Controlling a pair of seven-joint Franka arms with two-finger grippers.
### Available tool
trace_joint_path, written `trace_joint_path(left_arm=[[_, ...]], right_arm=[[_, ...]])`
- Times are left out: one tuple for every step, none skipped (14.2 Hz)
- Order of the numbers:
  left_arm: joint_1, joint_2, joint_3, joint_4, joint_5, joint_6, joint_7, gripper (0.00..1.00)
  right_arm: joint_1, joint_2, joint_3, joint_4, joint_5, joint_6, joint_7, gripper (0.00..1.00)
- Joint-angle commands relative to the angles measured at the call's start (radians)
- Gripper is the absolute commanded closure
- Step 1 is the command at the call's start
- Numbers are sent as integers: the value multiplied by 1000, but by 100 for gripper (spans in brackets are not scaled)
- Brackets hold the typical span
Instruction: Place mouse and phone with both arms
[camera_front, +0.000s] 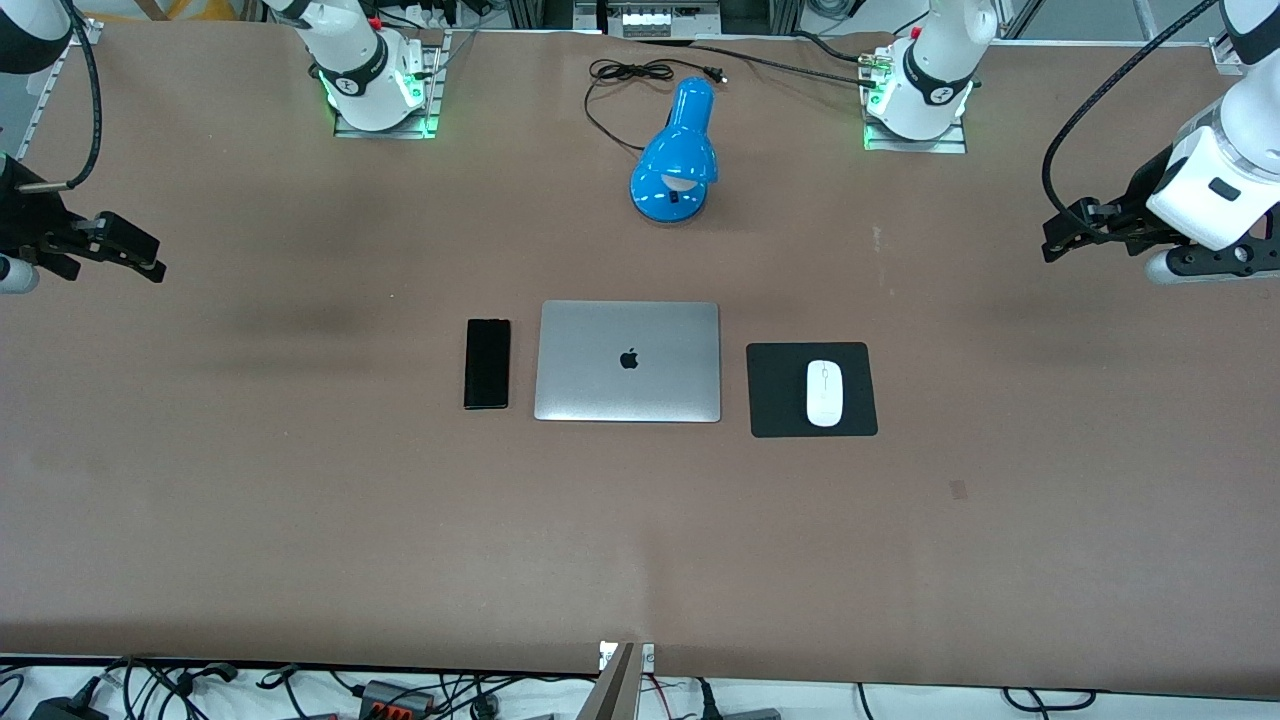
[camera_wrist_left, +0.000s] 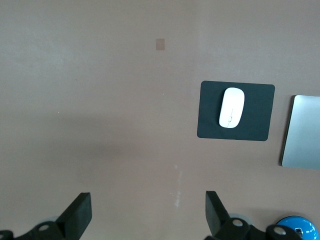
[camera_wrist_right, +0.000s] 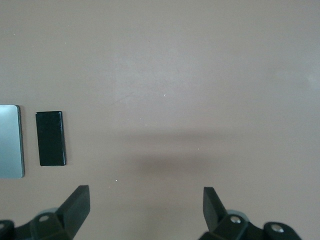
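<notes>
The white mouse (camera_front: 825, 392) lies on a square black pad (camera_front: 811, 389) beside the closed silver laptop (camera_front: 628, 361), toward the left arm's end. It also shows in the left wrist view (camera_wrist_left: 231, 107). The black phone (camera_front: 487, 363) lies flat on the table beside the laptop, toward the right arm's end, and shows in the right wrist view (camera_wrist_right: 51, 138). My left gripper (camera_front: 1065, 235) is open and empty, up over bare table at its end. My right gripper (camera_front: 135, 250) is open and empty, up over bare table at its end.
A blue desk lamp (camera_front: 676, 162) with a black cord stands farther from the front camera than the laptop. The arm bases (camera_front: 380, 85) stand along the table's edge farthest from the front camera. A small dark patch (camera_front: 958, 489) marks the brown table.
</notes>
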Motion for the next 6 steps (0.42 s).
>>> trace_joint_path(left_arm=[[10, -16, -1, -13, -23, -5, 21, 0], [10, -16, -1, -13, -23, -5, 21, 0], [10, -16, -1, -13, -23, -5, 21, 0], [10, -16, -1, -13, -23, -5, 21, 0], [10, -16, -1, -13, -23, -5, 21, 0], [10, -16, -1, -13, -23, -5, 20, 0]], right_arm=[[-8, -18, 6, -2, 15, -17, -4, 0], [-8, -18, 6, -3, 16, -17, -4, 0], [-8, -18, 6, -4, 16, -19, -4, 0], [-8, -19, 5, -4, 16, -19, -6, 0], [-8, -19, 5, -4, 16, -19, -7, 0], [-8, -19, 5, -4, 16, -19, -10, 0]])
